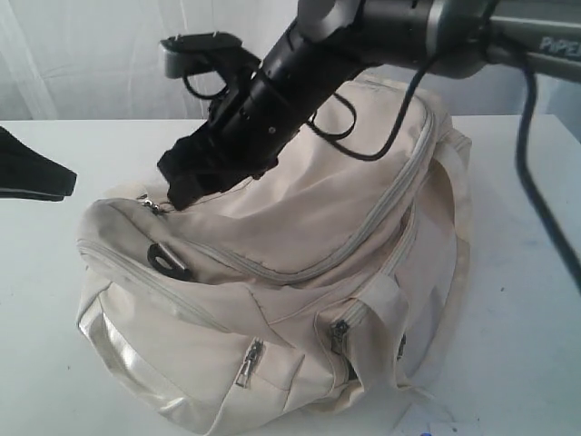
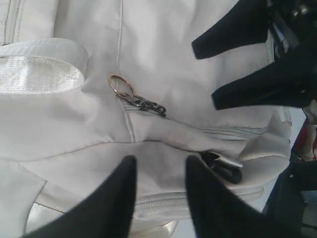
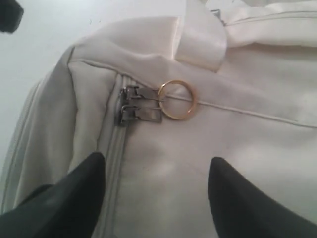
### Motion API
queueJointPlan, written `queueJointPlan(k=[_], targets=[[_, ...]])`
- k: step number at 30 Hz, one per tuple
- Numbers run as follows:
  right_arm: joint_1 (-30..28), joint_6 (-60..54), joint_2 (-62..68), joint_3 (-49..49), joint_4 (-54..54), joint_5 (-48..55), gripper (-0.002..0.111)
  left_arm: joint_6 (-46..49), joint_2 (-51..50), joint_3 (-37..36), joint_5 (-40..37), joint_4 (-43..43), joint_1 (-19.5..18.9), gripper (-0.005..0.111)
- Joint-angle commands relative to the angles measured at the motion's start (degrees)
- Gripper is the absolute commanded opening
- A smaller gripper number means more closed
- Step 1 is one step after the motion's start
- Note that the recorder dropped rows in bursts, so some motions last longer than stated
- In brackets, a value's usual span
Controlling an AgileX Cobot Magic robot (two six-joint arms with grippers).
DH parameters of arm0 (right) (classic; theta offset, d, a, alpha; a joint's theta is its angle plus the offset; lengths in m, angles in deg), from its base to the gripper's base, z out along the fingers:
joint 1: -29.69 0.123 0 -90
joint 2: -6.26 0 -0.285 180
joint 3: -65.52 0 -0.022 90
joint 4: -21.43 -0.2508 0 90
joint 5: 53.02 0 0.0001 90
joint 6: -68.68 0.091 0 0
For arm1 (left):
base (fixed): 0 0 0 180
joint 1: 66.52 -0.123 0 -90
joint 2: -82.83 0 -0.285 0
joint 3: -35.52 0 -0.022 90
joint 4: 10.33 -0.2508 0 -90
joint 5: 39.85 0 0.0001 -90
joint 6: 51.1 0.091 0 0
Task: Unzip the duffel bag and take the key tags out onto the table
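- Bag [image 1: 318, 218]: plain cream-white all over, no print.
- Handle [image 2: 39, 74]: paler, silvery white with a satin sheen and a fine woven texture.
- Zipper tape [image 3: 115, 163]: pale grey, a shade darker than the cloth.
- Pulls [image 3: 141, 105]: dark grey metal.
- Ring [image 3: 177, 99]: shiny gold.
- Loop [image 1: 166, 258] on the bag's end: black.
- Surface [image 1: 517, 345]: plain white.
- Left gripper [image 2: 159, 163]: matte black.
- Right gripper [image 3: 156, 158]: black, greyer where light strikes it.
- Arm [image 1: 272, 91]: black near the wrist, grey metallic further up.
- Cable [image 1: 525, 154]: black.
- Curtain [image 1: 91, 54]: white, with faint vertical folds.
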Motion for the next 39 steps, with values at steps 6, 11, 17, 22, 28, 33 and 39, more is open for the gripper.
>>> queueJointPlan(k=[6, 11, 17, 22, 28, 33, 39], targets=[[5.9, -5.9, 5.3, 0.0, -0.5, -0.3, 0.057, -10.1, -2.2, -0.7, 2.2, -2.5, 2.0, 0.072], [7.0, -7.5, 5.3, 0.0, -0.4, -0.9, 0.066, -10.5, -5.7, -3.7, 4.9, -3.4, 7.0, 0.07], [7.0, -7.4, 5.4, 0.0, 3.3, -2.1, 0.069, -10.5, -8.1, -3.8, 7.4, -3.8, 8.9, 0.053], [5.3, -2.1, 5.3, 1.1, 6.8, -2.4, 0.069, -12.0, -8.6, -3.8, 10.8, -5.2, 8.9, 0.02], [2.9, 3.9, 5.2, 4.8, 6.7, -7.6, 0.069, -11.8, -8.7, -3.8, 11.0, -5.2, 8.9, 0.0], [2.9, 5.4, 6.7, 7.4, 4.6, -11.4, 0.069, -11.7, -8.7, -3.8, 10.6, -4.8, 8.9, 0.0], [2.9, 9.0, 10.2, 9.5, 5.2, -8.7, 0.069, -11.6, -8.7, -3.8, 10.5, -4.3, 9.0, 0.0]])
